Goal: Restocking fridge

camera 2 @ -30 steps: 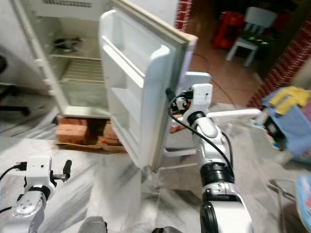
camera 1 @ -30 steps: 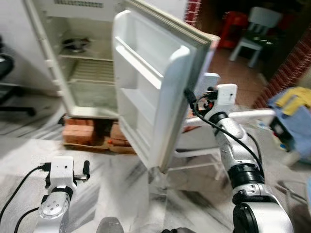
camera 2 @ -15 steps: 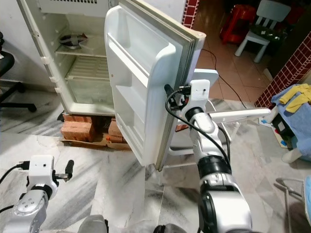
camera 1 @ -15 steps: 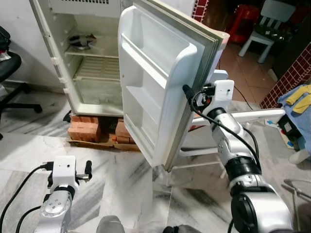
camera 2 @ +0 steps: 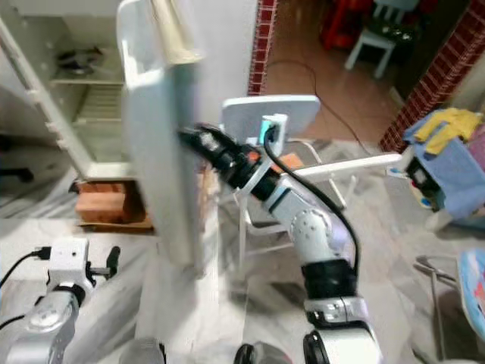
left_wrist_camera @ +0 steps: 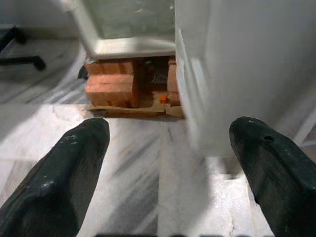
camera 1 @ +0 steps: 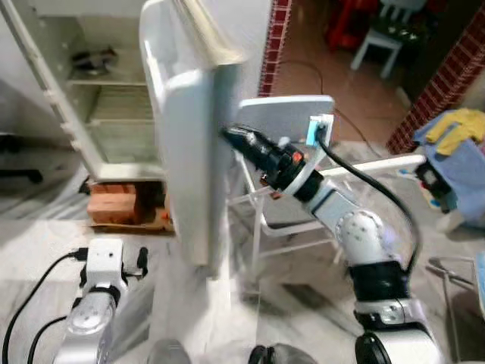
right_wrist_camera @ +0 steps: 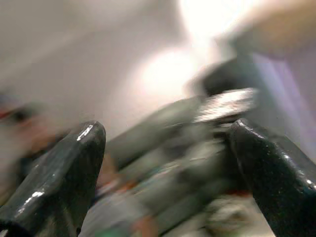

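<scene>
White fridge door (camera 1: 186,152) standing edge-on to me — I am reaching my right gripper (camera 1: 233,135) to its outer face.

I am holding the right arm stretched forward so the black fingers (right_wrist_camera: 64,168) meet the door's outer side, probably to swing it; in the right wrist view they are standing apart with nothing between them, though that picture is blurred. The fridge (camera 1: 91,98) is sitting open on bricks (left_wrist_camera: 111,89), a dark dish (camera 1: 91,59) on its top shelf. My left gripper (left_wrist_camera: 168,163) is hanging low over the marble floor (left_wrist_camera: 133,168), fingers spread and empty — idle, since nothing is in hand to stock yet. I am keeping clear of the white chair (camera 1: 284,129) just behind the door.
</scene>
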Controlling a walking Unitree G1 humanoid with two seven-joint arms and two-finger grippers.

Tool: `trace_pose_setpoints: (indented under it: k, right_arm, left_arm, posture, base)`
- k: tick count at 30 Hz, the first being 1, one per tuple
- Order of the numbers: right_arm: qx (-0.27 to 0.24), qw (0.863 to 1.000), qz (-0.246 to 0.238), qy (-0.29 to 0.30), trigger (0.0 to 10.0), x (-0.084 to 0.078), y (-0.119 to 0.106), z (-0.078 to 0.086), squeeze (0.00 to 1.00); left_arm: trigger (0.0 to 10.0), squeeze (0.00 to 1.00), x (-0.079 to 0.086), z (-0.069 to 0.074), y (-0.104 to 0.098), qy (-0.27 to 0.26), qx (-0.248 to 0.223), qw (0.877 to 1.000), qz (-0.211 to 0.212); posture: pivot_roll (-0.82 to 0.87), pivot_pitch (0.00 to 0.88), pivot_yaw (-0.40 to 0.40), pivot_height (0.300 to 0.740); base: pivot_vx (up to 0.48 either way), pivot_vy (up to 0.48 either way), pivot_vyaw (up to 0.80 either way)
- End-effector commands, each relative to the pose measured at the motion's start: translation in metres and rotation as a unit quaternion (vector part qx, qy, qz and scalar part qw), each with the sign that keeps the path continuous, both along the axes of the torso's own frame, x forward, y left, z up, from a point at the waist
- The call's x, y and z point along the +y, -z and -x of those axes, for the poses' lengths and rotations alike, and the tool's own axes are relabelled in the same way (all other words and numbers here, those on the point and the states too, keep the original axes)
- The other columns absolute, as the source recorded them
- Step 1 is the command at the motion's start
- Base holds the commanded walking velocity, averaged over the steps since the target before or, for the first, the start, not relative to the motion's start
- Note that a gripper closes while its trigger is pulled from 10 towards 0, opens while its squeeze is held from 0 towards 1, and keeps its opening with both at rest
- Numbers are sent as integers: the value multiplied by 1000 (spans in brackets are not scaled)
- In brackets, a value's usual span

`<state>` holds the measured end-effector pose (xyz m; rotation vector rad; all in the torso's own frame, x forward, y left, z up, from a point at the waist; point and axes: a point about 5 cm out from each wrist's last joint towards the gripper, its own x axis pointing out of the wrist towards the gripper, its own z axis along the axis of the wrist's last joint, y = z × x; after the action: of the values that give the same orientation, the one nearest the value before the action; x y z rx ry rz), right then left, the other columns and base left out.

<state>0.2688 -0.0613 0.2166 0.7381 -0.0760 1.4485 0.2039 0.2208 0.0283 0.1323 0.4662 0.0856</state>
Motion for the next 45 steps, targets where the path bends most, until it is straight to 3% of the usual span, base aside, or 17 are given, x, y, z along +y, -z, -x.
trace_pose_setpoints:
  k: [1, 3, 5, 6, 8, 9, 10, 11, 12, 15, 16, 17, 19, 22, 26, 37, 45]
  right_arm:
    - [18, 999, 18, -23, 10000, -3, 15, 11, 0]
    - [44, 996, 72, 31, 10000, -12, 40, 1, 0]
    - [50, 993, 93, 54, 10000, -15, 47, -3, 0]
    - [54, 984, 136, 104, 10000, -19, 57, -9, 0]
    - [71, 969, 174, 163, 10000, -23, 69, -18, 0]
    - [76, 944, 225, 231, 10000, -30, 84, -30, 0]
    - [54, 902, 298, 307, 10000, -41, 98, -37, 0]
    - [48, 892, 313, 323, 10000, -43, 101, -38, 0]
    - [51, 871, 323, 367, 10000, -52, 105, -41, 0]
    - [76, 840, 326, 427, 10000, -65, 110, -43, 0]
    - [88, 820, 333, 458, 10000, -73, 115, -42, 0]
    - [88, 820, 333, 458, 10000, -73, 115, -42, 0]
    - [106, 789, 337, 502, 10000, -84, 123, -38, 0]
    - [112, 768, 335, 534, 10000, -89, 130, -33, 0]
    - [123, 757, 331, 550, 10000, -87, 139, -31, 0]
    - [101, 739, 331, 578, 10000, -87, 135, -36, 0]
    - [100, 734, 331, 585, 10000, -88, 136, -38, 0]
  left_arm:
    - [10000, 0, 2, 2, 2, 4, 7, 1000, -2]
    - [10000, 0, 0, 0, 3, 14, 9, 1000, -4]
    - [10000, 0, 1, -1, 3, 16, 9, 1000, -4]
    - [10000, 0, 2, -2, 3, 17, 9, 1000, -4]
    - [10000, 0, 2, -3, 3, 19, 9, 1000, -3]
    - [10000, 0, 2, -5, 2, 23, 6, 1000, -4]
    - [10000, 0, 2, -6, 1, 21, 2, 1000, 0]
    - [10000, 0, 2, -7, 1, 20, 1, 1000, 2]
    - [10000, 0, 2, -7, 1, 19, 2, 1000, -1]
    - [10000, 0, 2, -9, 0, 24, -3, 1000, -4]
    - [10000, 0, 1, -10, -1, 26, -8, 1000, -4]
    - [10000, 0, 1, -10, -1, 26, -8, 1000, -4]
    - [10000, 0, 1, -11, -2, 22, -12, 1000, 4]
    - [10000, 0, 2, -13, -1, 22, -12, 1000, 15]
    - [10000, 0, 1, -15, 1, 16, -12, 999, 31]
    - [10000, 0, -4, -19, 1, 31, -16, 999, 35]
    - [10000, 0, -3, -19, 0, 28, -21, 999, 36]
  posture:
    - [232, 12, -88, 740]
    - [227, 10, -81, 740]
    - [226, 8, -78, 740]
    - [222, 5, -75, 740]
    - [221, 2, -73, 740]
    - [221, 0, -72, 740]
    - [220, 0, -72, 740]
    - [220, 0, -72, 740]
    - [220, 0, -74, 740]
    - [220, 0, -74, 740]
    - [220, 0, -74, 740]
    - [220, 0, -74, 740]
    - [222, 0, -89, 740]
    - [222, 0, -95, 740]
    - [217, 0, -94, 740]
    - [195, 0, -90, 740]
    - [195, 0, -91, 740]
  base:
    - [0, 0, 0]
    - [0, 0, 0]
    - [0, 0, 0]
    - [0, 0, 0]
    - [0, 0, 0]
    - [0, 0, 0]
    - [0, 0, 0]
    - [0, 0, 0]
    - [0, 0, 0]
    - [0, 116, 0]
    - [0, 480, 0]
    - [0, 480, 0]
    - [0, 480, 0]
    - [0, 480, 0]
    - [0, 480, 0]
    - [0, 480, 0]
    - [0, 480, 0]
